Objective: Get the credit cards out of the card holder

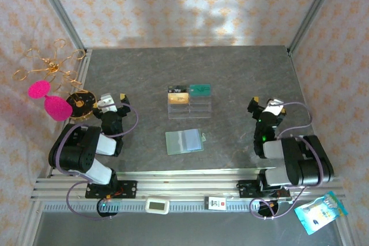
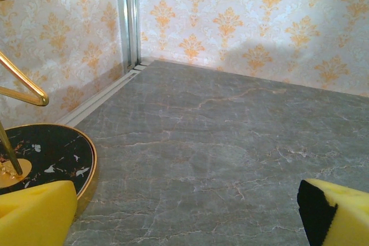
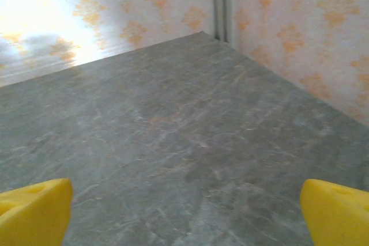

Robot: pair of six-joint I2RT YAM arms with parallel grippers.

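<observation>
A small, flat, sage-green card holder (image 1: 184, 141) lies in the middle of the grey stone table (image 1: 242, 73). It looks open, and both arms could reach it. Behind it, a black credit card (image 1: 179, 90) rests at the back of a clear plastic tray (image 1: 189, 108). The left gripper (image 1: 113, 99) and right gripper (image 1: 265, 106) sit off to the sides with fingers spread wide, holding nothing. A gold wire stand (image 1: 49, 67) is beside the left arm. I think nothing blocks the way.

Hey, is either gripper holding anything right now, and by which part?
Nothing is held. The left gripper and the right gripper are both open and empty, each well apart from the card holder.
</observation>
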